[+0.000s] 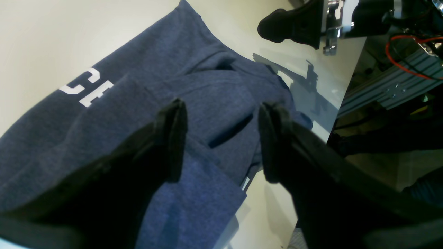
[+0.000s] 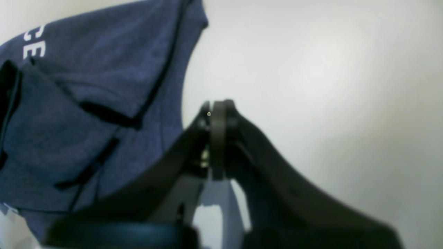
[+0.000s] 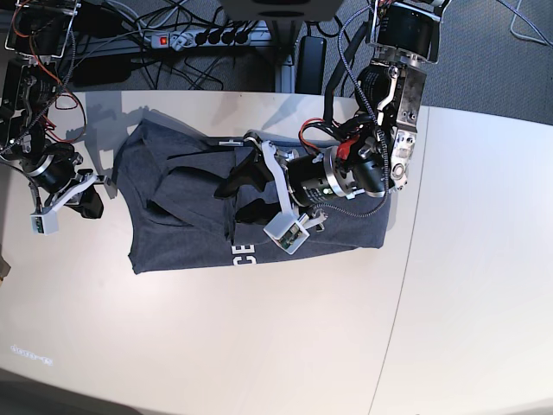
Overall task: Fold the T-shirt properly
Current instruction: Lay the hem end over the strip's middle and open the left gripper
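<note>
The T-shirt (image 3: pixel 186 203) lies part-folded on the white bench (image 3: pixel 216 346), bunched in loose overlapping layers with a strip of white lettering (image 3: pixel 244 252) showing at the shirt's near edge in the base view. The left claw (image 1: pixel 221 138) hangs over the middle of the T-shirt with its jaws part open and only cloth visible between them, so it grips nothing. The right claw (image 2: pixel 216 114) sits just off the T-shirt's edge, beside it over bare bench, jaws pressed together and empty. The main risk, as I judge it, is in the folds under the left claw: several flaps are stacked there with dark gaps between them, and a descent onto that pile could pinch 2 or more layers at once, so that a lift drags the whole bundle instead of 1 panel and undoes the fold. The wrist views do not show which layer is uppermost. A second risk is that the right claw, clenched and off the T-shirt, pins nothing, so any pull by the left arm could slide the whole T-shirt across the smooth bench and skew its edges.
</note>
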You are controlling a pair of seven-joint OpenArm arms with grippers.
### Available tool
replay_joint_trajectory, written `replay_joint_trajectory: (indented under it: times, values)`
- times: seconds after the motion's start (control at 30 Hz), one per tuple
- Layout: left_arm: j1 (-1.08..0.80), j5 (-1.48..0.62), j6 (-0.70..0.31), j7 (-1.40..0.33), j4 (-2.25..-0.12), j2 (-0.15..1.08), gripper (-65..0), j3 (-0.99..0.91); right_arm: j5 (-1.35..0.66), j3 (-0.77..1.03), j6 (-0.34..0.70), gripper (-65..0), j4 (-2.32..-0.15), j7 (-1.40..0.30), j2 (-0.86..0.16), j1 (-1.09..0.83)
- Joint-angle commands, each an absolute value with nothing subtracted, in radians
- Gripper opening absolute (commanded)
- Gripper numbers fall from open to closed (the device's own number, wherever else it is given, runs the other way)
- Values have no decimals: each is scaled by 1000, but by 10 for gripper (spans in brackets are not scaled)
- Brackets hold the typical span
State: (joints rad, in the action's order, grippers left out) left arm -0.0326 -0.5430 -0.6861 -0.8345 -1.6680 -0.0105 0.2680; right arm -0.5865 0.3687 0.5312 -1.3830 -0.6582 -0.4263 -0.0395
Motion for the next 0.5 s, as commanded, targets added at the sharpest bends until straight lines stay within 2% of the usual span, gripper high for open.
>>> replay_joint_trajectory:
  times: [0.0, 0.2, 0.37, 0.4, 0.47]
  values:
    - [-17, -565, -689, -817, -1685, -16, -294, 268, -603, 377, 581, -650, -1399, -633, -445, -28]
    - [-11, -695, -698, -876, -1687, -16, -294, 268, -602, 377, 581, -650, -1399, -633, -445, -28]
    - [29, -705, -698, -888, -1693, -9, -302, 253, -602, 377, 581, -650, -1399, -633, -445, -28]
    - [37, -694, -698, -888, -1693, 1, -331, 241, -602, 377, 581, -650, -1399, -633, -445, -28]
    - [44, -666, -698, -887, -1693, 24, -432, 211, -602, 377, 581, -650, -1399, -633, -445, -28]
